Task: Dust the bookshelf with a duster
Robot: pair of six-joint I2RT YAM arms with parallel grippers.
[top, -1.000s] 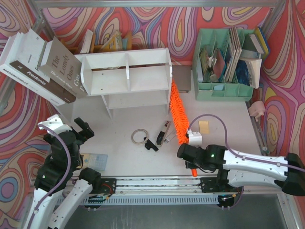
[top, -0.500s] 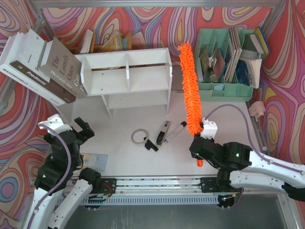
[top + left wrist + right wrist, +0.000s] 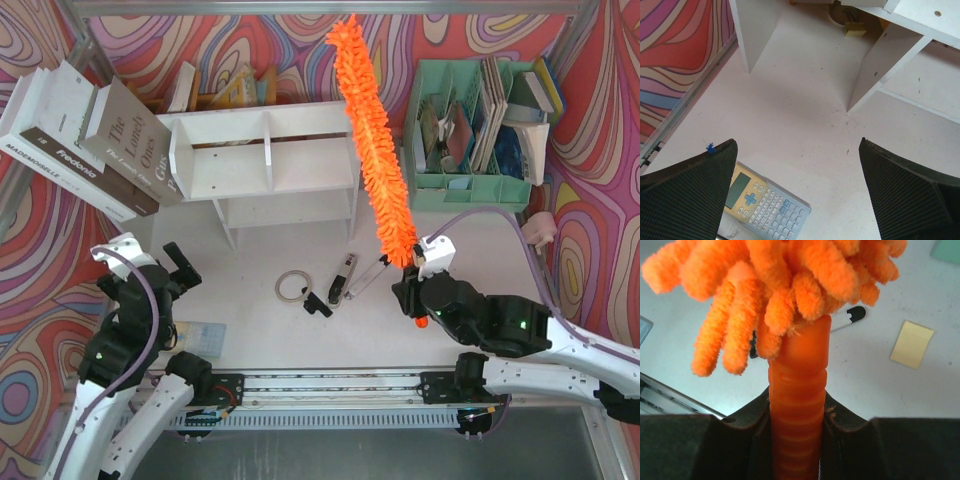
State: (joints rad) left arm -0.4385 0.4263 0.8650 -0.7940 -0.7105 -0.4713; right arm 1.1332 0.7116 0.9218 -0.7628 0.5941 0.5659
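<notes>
Duster (image 3: 372, 140) is held by its handle in the right gripper (image 3: 413, 285), well above the table (image 3: 260, 330); in the overhead view its fluffy head runs from the gripper away from the arm bases and leans slightly left, crossing the right end of the bookshelf (image 3: 265, 165). Whether it touches the shelf cannot be told. The right arm lies low along the near right edge, forearm pointing left, wrist turned so the duster stands up towards the camera. The right wrist view shows both fingers clamped on the ribbed handle (image 3: 799, 390), with a yellow note (image 3: 911, 344) on the table beyond. The left arm is folded near its base at the left, its gripper (image 3: 176, 270) pointing at the bookshelf and holding nothing; the left wrist view shows its fingers (image 3: 687, 195) wide apart above bare table, a calculator (image 3: 765, 205) beneath them and the shelf's uprights (image 3: 880, 65) ahead. The organiser (image 3: 470, 192), at the far right, holds upright books and papers in its rear slots and small items in the front ones, too small to identify. Several large books (image 3: 90, 135) lean at the bookshelf's left. A utility knife, other small tools and a ring (image 3: 292, 286) lie on the table in front of the shelf.
</notes>
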